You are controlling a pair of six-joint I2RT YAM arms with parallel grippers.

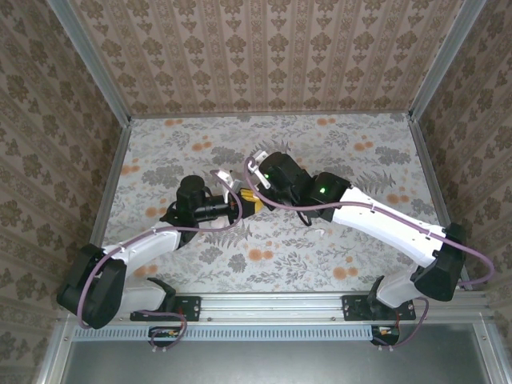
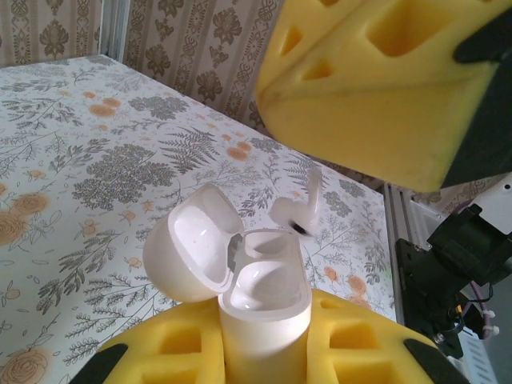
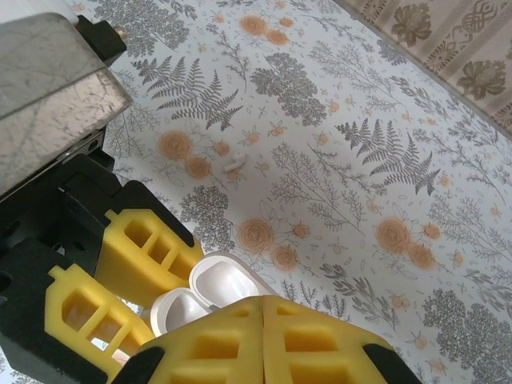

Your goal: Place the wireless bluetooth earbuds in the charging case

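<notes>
My left gripper (image 2: 264,352) stands over the flowered table (image 1: 160,152) and pinches the charging case (image 2: 264,296) upright, with its lid open and both wells seemingly empty. My right gripper (image 3: 264,336) is pressed together, apparently on the stem of one earbud (image 2: 302,210), which hangs just above the case mouth. The other earbud (image 3: 234,170) lies on the table, well apart. I judge that neither is seated yet.

1. The charging case (image 2: 264,304) stands between the left gripper's (image 2: 264,356) pads (its lid (image 2: 192,256) swung to the left).
2. The first earbud (image 2: 298,213) is just above the case opening, under the right gripper (image 3: 264,340).
3. The second earbud (image 3: 234,170) lies on the table (image 3: 384,160), apart from the case.
</notes>
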